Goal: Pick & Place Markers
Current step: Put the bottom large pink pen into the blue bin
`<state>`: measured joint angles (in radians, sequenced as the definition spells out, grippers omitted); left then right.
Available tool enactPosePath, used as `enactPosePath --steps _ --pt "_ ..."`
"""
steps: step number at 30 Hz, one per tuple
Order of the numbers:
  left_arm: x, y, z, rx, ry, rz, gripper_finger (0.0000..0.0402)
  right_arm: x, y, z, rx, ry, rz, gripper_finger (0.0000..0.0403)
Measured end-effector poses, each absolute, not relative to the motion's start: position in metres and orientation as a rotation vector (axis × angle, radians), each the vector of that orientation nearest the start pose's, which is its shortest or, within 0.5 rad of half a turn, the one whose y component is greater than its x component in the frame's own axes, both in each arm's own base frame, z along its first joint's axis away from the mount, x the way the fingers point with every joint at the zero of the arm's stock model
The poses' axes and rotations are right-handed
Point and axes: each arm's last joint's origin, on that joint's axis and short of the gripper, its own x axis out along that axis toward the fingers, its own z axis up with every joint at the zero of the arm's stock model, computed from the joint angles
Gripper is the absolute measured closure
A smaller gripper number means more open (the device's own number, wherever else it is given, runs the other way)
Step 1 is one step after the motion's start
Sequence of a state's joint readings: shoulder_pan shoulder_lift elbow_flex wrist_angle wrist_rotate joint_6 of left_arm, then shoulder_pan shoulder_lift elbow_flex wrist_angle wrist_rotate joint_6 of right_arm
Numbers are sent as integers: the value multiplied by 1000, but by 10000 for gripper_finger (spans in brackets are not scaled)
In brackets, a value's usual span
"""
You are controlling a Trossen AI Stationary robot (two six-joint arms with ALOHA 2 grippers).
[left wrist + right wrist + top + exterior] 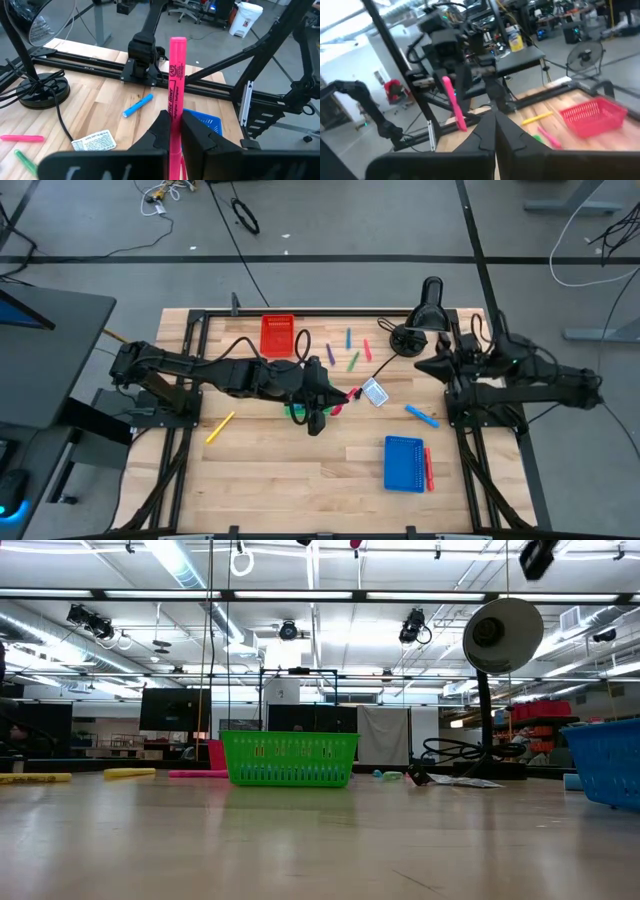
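My left gripper hovers over the green tray at mid-table, shut on a pink marker. My right gripper is shut, touches nothing and moves by the table's right edge. Loose markers lie flat on the wood: a blue one, a yellow one, a red one beside the blue tray, and several near the far edge. The low view shows the green tray and a gripper's tip at the top right. My left gripper pinches the pink marker between its two fingers at its printed barrel. The marker stands across the fingers, and its ends stick out on either side. It is lifted clear of the table.
A red tray stands near the far edge. A white card lies right of the green tray. A black lamp and its cable occupy the far right corner. Bare wood shows along the near edge.
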<state>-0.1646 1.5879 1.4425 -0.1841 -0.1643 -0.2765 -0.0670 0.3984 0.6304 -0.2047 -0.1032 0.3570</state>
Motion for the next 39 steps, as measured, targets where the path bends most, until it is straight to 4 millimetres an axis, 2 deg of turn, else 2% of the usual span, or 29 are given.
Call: enactPosePath --steps 5,11,19,22,25,29,32,39 --pt "363 -55 360 -217 321 56 378 114 2 356 279 -18 74 403" --pt "363 -55 360 -214 319 63 378 146 14 388 154 -23 125 403" --pt "366 -55 371 -165 202 66 378 187 27 417 100 -131 260 403" --pt "367 -55 379 -151 124 56 378 194 28 425 -43 -188 261 403" --pt "367 -55 384 -157 66 50 378 199 29 435 -93 -236 253 403" --pt "364 -55 394 -143 0 37 378 205 26 450 -67 -295 131 403" --pt "360 -54 402 -142 -46 40 378 207 22 459 62 -288 4 403" --pt "349 -52 424 -119 -109 47 378 209 22 472 79 -297 15 403"
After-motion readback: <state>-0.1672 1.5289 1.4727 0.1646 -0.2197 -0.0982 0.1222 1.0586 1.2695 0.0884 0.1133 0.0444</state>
